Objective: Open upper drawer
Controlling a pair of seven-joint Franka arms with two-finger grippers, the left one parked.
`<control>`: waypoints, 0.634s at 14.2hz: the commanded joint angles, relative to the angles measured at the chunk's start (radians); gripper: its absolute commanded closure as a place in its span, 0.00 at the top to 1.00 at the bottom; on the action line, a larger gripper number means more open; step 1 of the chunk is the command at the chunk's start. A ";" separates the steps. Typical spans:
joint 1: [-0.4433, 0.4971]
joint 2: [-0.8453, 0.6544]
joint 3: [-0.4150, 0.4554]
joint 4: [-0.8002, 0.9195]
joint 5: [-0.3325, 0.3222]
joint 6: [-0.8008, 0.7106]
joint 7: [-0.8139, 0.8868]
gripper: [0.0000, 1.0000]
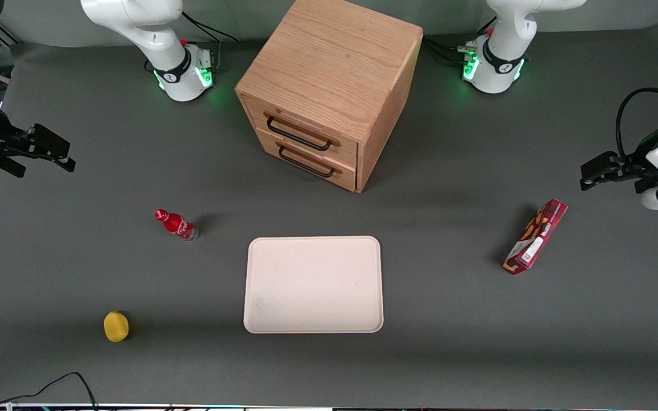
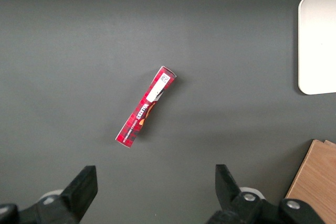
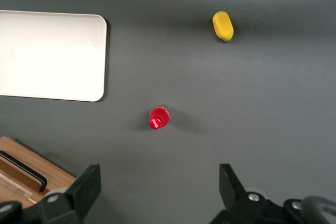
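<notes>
Right wrist view cuts off the wooden cabinet (image 3: 23, 174), showing only 1 corner and part of a black handle. Upper drawer (image 1: 305, 132) sits flush in the cabinet front, above the lower drawer (image 1: 311, 161), farther from the camera than the tray (image 1: 313, 284). Gripper (image 1: 49, 153) hangs above the working arm's end of the table, well apart from the cabinet, jaws spread, holding nothing; red bottle (image 3: 158, 118) stands on the table below.

The bench held one cabinet (image 1: 329, 85) with two drawers, the upper drawer (image 1: 300, 130) and lower drawer (image 1: 308, 160); one tray (image 1: 313, 284); one red bottle (image 1: 176, 225); one yellow object (image 1: 116, 326); one red box (image 1: 536, 237); and one gripper (image 1: 49, 153) at the frame's left edge.
</notes>
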State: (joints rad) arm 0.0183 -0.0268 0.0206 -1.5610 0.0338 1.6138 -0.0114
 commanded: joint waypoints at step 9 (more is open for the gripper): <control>0.000 -0.004 -0.002 -0.001 0.027 -0.006 0.031 1.00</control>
State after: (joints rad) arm 0.0182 -0.0262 0.0206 -1.5591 0.0414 1.6110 -0.0045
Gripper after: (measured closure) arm 0.000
